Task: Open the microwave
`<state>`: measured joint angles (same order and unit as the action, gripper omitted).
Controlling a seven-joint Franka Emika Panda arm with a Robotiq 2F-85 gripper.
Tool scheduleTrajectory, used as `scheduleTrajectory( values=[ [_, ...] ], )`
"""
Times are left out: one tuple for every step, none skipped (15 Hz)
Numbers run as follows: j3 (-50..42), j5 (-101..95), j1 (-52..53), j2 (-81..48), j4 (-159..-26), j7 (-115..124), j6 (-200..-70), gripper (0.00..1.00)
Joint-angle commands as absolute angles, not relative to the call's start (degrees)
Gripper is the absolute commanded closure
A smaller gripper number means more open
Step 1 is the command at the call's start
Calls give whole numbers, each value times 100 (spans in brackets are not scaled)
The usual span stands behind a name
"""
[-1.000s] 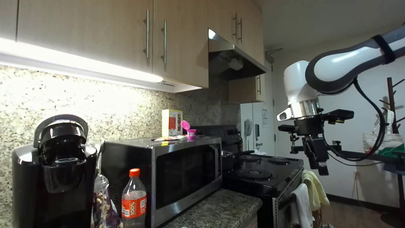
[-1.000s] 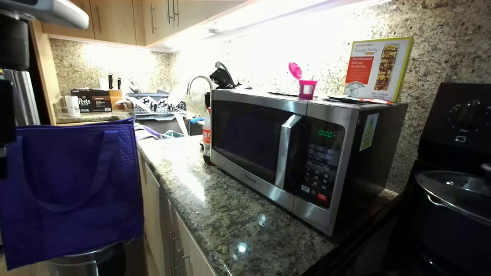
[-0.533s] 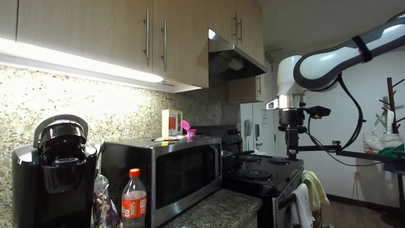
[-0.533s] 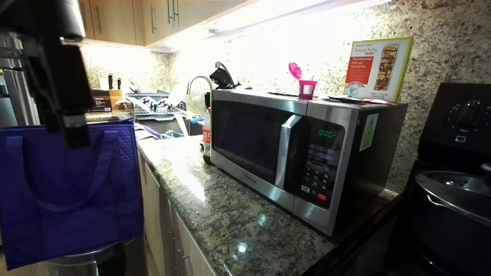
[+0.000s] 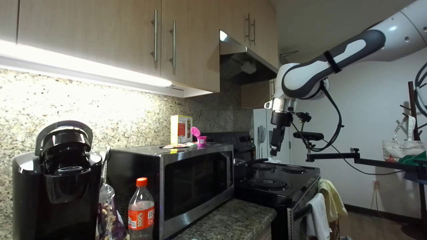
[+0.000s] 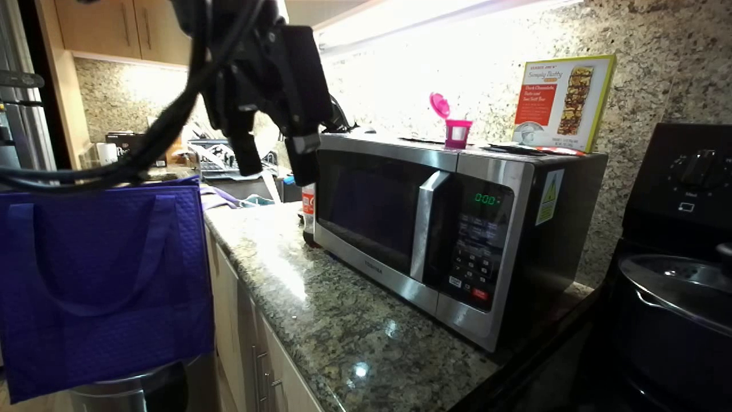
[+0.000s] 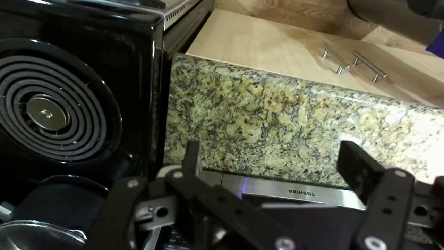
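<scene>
The stainless-steel microwave with its dark-windowed door shows in both exterior views [image 5: 196, 181] [image 6: 366, 212]; the door is shut. Its upright silver handle [image 6: 424, 229] is plain in an exterior view, right of the window. In the wrist view the microwave's lower front edge [image 7: 270, 187] shows, with much of the front hidden behind the gripper. My gripper [image 7: 270, 147] is open and empty, its two fingers wide apart. It shows in both exterior views [image 5: 274, 151] [image 6: 279, 169], pointing down and slightly tilted, in front of the microwave and apart from it.
A black stove [image 5: 277, 196] with a lidded pot [image 6: 675, 320] stands beside the microwave. A bottle [image 5: 141, 213] and coffee maker [image 5: 56, 190] stand at the far side. A pink cup [image 6: 457, 134] and snack box [image 6: 563, 106] sit on top. A purple bag [image 6: 108, 286] stands off the counter.
The arm has moved toward the microwave: leftward in an exterior view, and in from the left edge in an exterior view. The gripper has turned so that both fingers show. The microwave has not changed.
</scene>
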<state>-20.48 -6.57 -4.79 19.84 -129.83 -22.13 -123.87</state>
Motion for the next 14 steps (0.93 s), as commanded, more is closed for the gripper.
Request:
scheduleTrajectory(
  values=[
    [-1887,-542,-665,1846,-12882,-2284,-12380,0],
    [-1884,-530,-668,1779,-12827,-2283,-12380,0],
    [-1882,-527,-667,1756,-12811,-2283,-12380,0],
    [-1882,-526,-667,1756,-12810,-2283,-12380,0],
    [-1883,-526,-667,1758,-12810,-2283,-12380,0],
    [-1883,-526,-667,1758,-12810,-2283,-12380,0],
    [-1916,-339,-627,1676,-12767,-2229,-12512,0],
    [-1912,-220,-624,1540,-12690,-2089,-12752,0],
    [-1910,-85,-616,1449,-12634,-2058,-12939,0],
    [-1918,79,-577,1288,-12526,-2099,-13198,0],
    [-1894,167,-583,1176,-12457,-2062,-13380,0],
    [-1849,179,-608,1005,-12339,-1988,-13580,0],
    [-1834,236,-604,871,-12229,-2040,-13653,0],
    [-1798,217,-618,665,-12091,-2025,-13817,0]
  ],
)
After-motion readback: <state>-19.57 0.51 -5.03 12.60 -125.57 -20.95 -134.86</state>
